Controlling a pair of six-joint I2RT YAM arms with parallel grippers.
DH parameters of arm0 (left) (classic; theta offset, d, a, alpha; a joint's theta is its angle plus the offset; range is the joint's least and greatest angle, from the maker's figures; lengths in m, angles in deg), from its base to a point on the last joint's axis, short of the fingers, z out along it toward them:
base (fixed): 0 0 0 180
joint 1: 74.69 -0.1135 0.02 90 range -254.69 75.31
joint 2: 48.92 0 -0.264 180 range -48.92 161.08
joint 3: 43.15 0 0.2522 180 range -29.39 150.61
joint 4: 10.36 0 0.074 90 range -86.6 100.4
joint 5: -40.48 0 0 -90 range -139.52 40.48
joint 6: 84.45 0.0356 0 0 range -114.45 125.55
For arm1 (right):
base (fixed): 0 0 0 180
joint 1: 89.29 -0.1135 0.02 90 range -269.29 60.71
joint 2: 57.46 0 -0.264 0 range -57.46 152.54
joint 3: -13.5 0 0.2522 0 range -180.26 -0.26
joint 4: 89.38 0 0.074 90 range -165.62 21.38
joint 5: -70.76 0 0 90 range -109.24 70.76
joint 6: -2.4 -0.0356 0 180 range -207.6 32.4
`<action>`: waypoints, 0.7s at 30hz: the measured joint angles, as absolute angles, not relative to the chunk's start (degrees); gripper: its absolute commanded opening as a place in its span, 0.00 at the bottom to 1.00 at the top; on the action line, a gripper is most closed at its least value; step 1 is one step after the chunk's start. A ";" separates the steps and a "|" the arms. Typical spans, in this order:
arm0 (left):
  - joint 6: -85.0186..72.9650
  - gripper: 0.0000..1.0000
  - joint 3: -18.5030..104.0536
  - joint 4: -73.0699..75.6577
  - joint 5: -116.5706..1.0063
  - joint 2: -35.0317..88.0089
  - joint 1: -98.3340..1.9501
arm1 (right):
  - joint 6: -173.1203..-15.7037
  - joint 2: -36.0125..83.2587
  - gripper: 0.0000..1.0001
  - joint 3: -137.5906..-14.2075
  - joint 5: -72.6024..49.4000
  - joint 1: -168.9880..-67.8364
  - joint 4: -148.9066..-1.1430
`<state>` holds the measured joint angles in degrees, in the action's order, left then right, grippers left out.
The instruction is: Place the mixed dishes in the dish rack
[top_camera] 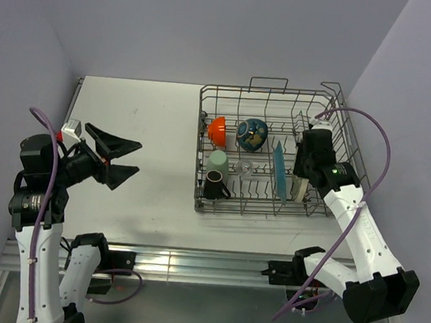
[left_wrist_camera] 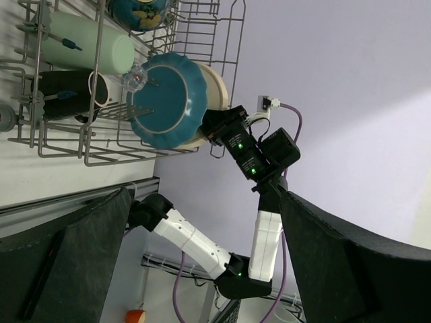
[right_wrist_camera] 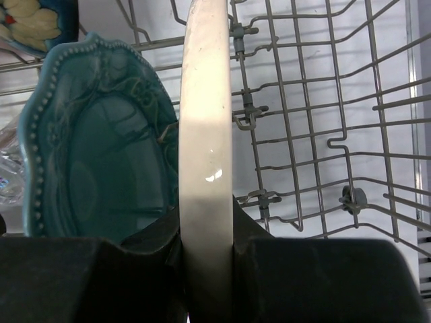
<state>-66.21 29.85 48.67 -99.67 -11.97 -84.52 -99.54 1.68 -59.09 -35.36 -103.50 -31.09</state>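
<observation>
The grey wire dish rack (top_camera: 201,129) stands at the table's right. Inside it sit an orange bowl (top_camera: 218,130), a blue bowl (top_camera: 252,134), a pale green mug (top_camera: 217,161), a dark brown mug (top_camera: 215,185) and a small clear glass (top_camera: 247,167). A teal scalloped plate (top_camera: 278,170) stands on edge among the tines. My right gripper (right_wrist_camera: 207,235) is shut on the rim of the cream plate (right_wrist_camera: 205,134), held upright inside the rack just right of the teal plate (right_wrist_camera: 101,155). My left gripper (top_camera: 128,157) hangs open and empty over the table, left of the rack.
The rack's far right strip holds only bare wire tines. An aluminium rail (top_camera: 190,262) runs along the near table edge. Grey walls close in the back and both sides.
</observation>
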 measured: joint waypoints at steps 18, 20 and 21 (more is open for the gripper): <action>-67.48 0.99 28.10 48.19 -99.69 -12.82 -84.52 | -103.70 2.57 0.68 -60.10 -41.31 -103.37 -23.81; -67.59 0.99 28.06 48.17 -99.69 -12.84 -84.52 | -103.67 2.44 0.72 -60.34 -41.22 -103.37 -23.55; -67.61 0.99 28.04 48.17 -99.69 -12.84 -84.52 | -103.65 2.24 0.73 -60.40 -41.07 -103.37 -23.52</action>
